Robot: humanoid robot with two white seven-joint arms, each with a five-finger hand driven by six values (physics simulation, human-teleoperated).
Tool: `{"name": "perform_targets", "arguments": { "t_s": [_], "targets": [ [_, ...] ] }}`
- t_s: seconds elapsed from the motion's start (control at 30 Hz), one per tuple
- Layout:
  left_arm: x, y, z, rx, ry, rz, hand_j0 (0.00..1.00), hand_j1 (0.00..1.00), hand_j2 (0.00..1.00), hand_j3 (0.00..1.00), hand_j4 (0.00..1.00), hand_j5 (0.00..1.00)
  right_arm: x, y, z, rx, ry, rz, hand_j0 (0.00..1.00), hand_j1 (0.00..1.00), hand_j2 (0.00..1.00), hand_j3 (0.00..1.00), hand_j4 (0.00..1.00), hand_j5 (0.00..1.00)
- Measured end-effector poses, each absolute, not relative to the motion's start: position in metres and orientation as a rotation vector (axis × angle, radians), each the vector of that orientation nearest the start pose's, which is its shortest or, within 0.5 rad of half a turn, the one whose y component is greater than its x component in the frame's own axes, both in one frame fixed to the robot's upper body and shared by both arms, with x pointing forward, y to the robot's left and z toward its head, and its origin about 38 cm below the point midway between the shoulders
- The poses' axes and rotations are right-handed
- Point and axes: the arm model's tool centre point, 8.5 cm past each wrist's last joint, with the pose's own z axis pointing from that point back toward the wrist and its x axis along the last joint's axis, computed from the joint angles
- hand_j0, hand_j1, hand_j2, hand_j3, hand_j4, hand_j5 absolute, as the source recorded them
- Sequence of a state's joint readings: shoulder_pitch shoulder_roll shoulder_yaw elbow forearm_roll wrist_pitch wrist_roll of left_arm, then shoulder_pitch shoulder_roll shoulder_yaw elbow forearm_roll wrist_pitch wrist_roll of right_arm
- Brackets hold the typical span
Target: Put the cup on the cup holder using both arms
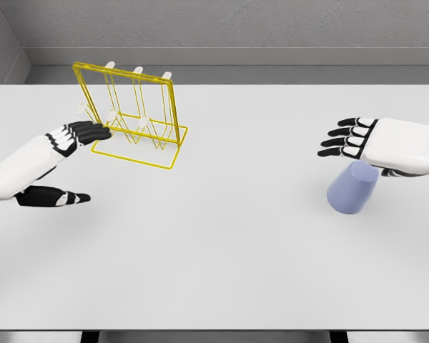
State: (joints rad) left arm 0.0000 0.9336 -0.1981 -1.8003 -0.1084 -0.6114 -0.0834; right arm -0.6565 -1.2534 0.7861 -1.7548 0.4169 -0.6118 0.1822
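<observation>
Cup (352, 188) seen upside down on the surface (222, 243), just under the right robot hand (357, 139); fingers extended, nothing gripped; left robot hand (71, 143) open, fingertips (100, 131) at the holder (132, 114); cup and holder well apart.

One cup (354, 189) is counted, pale blue-violet; one cup holder (134, 114) of yellow wire, on which six white-tipped pegs can be made out, three high and three low; one white table (222, 264); two hands are seen, one left hand (66, 153) and one right hand (357, 139)
</observation>
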Motion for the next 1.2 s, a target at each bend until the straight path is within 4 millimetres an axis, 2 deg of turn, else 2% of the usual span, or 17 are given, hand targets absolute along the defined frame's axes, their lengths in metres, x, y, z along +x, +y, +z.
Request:
{"name": "perform_targets", "arguments": {
  "t_s": [0.23,0.33,0.43,0.53,0.63,0.7,0.87,1.03,1.2],
  "targets": [
    [0.325,0.330,0.224,0.271,-1.977,-1.437,1.00,1.00,1.00,1.00,1.00,1.00,0.363,-0.352,0.279,0.775,1.848,-2.894,1.00,1.00,1.00,1.00,1.00,1.00],
    [0.325,0.329,0.223,0.268,-1.981,-1.431,1.00,1.00,1.00,1.00,1.00,1.00,0.372,-0.359,0.295,0.853,1.738,-2.939,1.00,1.00,1.00,1.00,1.00,1.00],
    [0.325,0.327,0.223,0.264,-1.989,-1.420,1.00,1.00,1.00,1.00,1.00,1.00,0.379,-0.366,0.288,0.840,1.553,-3.091,0.99,0.99,0.99,0.99,0.99,0.99],
    [0.325,0.325,0.220,0.238,-1.996,-1.395,1.00,1.00,1.00,1.00,1.00,1.00,0.384,-0.368,0.277,0.808,1.466,-3.175,0.99,0.99,0.99,0.99,0.99,0.99],
    [0.324,0.318,0.216,0.135,-2.014,-1.311,1.00,1.00,1.00,1.00,1.00,1.00,0.389,-0.361,0.274,0.783,1.451,-3.186,0.98,0.98,0.98,0.98,0.98,0.98],
    [0.329,0.309,0.221,0.050,-2.045,-1.256,1.00,1.00,1.00,1.00,1.00,1.00,0.390,-0.357,0.274,0.775,1.457,-3.178,0.98,0.98,0.98,0.98,0.98,0.98],
    [0.324,0.291,0.201,-0.160,-2.005,-1.146,1.00,1.00,1.00,1.00,1.00,1.00,0.391,-0.347,0.264,0.722,1.459,-3.180,0.97,0.97,0.97,0.97,0.97,0.97],
    [0.312,0.272,0.180,-0.400,-1.903,-1.138,1.00,1.00,1.00,1.00,1.00,1.00,0.390,-0.340,0.253,0.669,1.440,-3.193,0.97,0.97,0.97,0.97,0.97,0.97],
    [0.308,0.258,0.168,-0.536,-1.845,-1.077,1.00,1.00,1.00,1.00,1.00,1.00,0.389,-0.336,0.245,0.637,1.413,-3.205,0.97,0.97,0.97,0.97,0.97,0.97]
  ]
}}
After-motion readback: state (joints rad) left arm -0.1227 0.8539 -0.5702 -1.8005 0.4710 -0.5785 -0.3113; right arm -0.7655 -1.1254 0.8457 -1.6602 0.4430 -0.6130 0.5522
